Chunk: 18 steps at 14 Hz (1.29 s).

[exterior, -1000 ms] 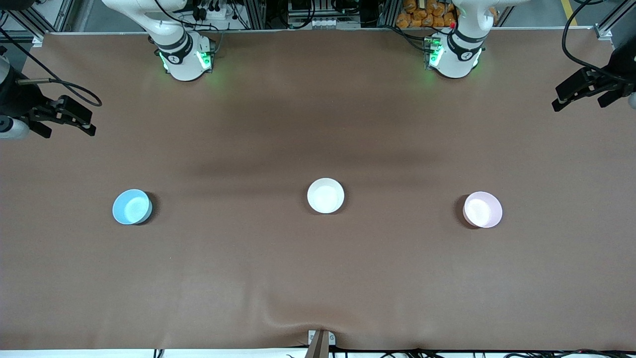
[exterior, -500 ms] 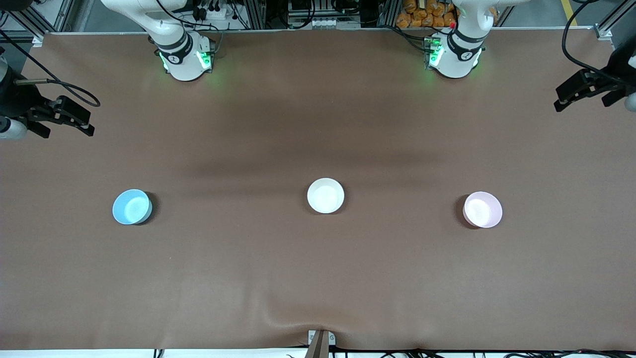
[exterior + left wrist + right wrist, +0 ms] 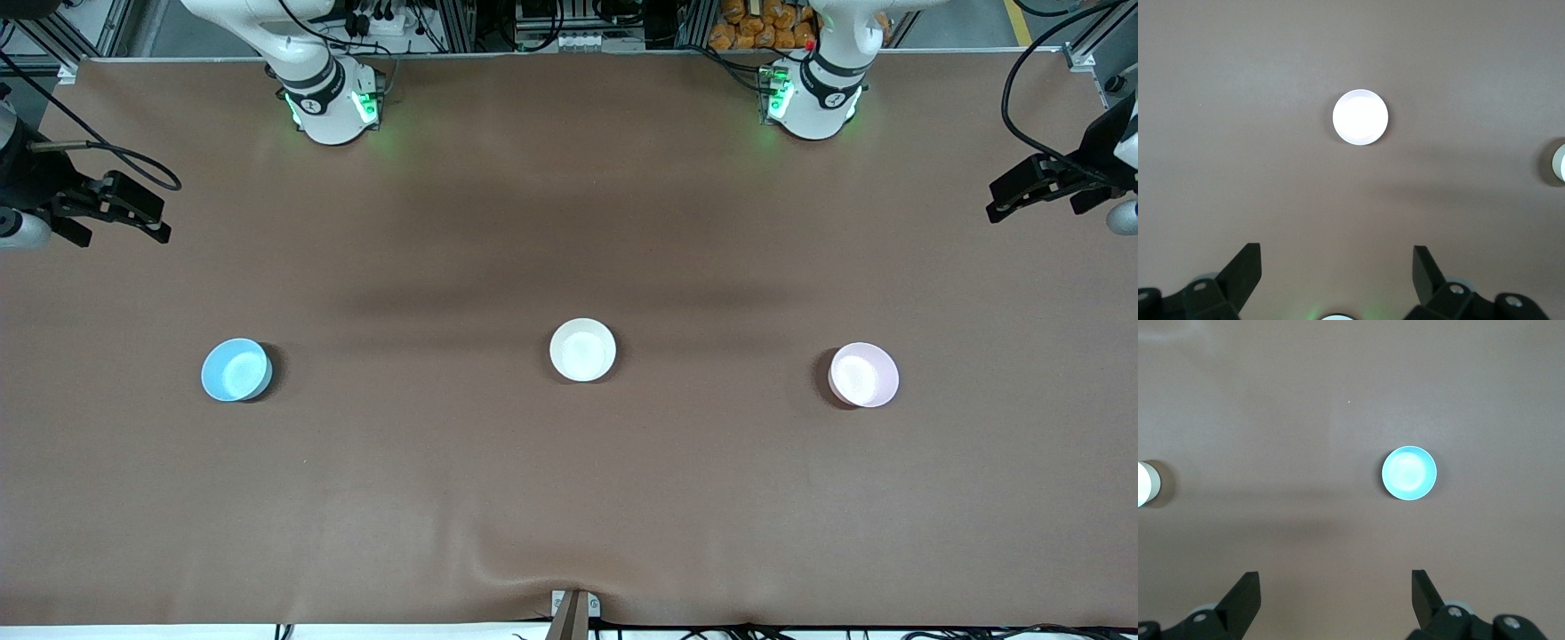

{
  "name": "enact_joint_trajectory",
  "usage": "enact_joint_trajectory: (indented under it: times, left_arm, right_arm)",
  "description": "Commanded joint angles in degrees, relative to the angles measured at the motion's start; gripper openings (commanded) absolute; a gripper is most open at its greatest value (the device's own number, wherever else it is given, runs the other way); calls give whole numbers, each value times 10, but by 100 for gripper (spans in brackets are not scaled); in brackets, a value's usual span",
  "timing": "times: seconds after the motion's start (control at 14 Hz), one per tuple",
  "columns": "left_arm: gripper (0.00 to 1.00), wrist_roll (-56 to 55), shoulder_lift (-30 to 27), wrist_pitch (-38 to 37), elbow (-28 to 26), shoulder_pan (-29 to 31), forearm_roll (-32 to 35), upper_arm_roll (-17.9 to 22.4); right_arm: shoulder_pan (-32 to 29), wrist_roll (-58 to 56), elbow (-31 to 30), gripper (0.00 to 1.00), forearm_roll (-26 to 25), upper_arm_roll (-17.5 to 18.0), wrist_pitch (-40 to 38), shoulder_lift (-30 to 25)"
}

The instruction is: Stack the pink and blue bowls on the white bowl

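Three bowls are being carried by the bench point(image 3: 569, 498), spread in a row across its middle and well apart from one another. The white bowl point(image 3: 582, 349) is sitting at the centre of the row. The blue bowl point(image 3: 236, 369) is lying toward the right arm's end of the bench, and the pink bowl point(image 3: 863, 374) toward the left arm's end (both a little nearer the front camera than the white one). All three are standing upright and nothing is being stacked in any of them.

The left gripper point(image 3: 1036, 187) is being held up in the air over the edge of the bench at the left arm's end, its fingers released and spread wide, with nothing being grasped. In the left wrist view the pink bowl point(image 3: 1360, 117) is seen washed out to near white, and the white bowl point(image 3: 1559, 163) is cut by the frame's edge.

The right gripper point(image 3: 111, 216) is being held over the edge at the right arm's end, likewise released and empty. The blue bowl point(image 3: 1409, 473) is being shown whole in the right wrist view, between the spread fingers point(image 3: 1245, 597) and above them in the frame.
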Motion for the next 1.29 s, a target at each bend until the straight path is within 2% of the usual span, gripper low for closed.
enact_joint_trajectory:
  times: [0.0, 0.36, 0.79, 1.07, 1.21]
  left_arm:
    - [100, 9, -6, 35, -32, 8, 4, -1]
    - [100, 9, -10, 128, -118, 37, 4, -2]
    - [100, 9, -1, 324, -255, 45, -1, -2]
    - [100, 12, 23, 470, -347, 49, -1, -1]
    - [100, 12, 45, 529, -375, 57, -1, -2]
  right_arm:
    - [-24, 0, -3, 100, 6, 22, -4, -6]
    - [-28, 0, -4, 100, 6, 29, -4, -7]
    - [-24, 0, -3, 100, 5, 24, -6, -8]
    - [-19, 0, -2, 100, 5, 17, -6, -7]
    - [-21, 0, -2, 100, 5, 17, -5, -6]
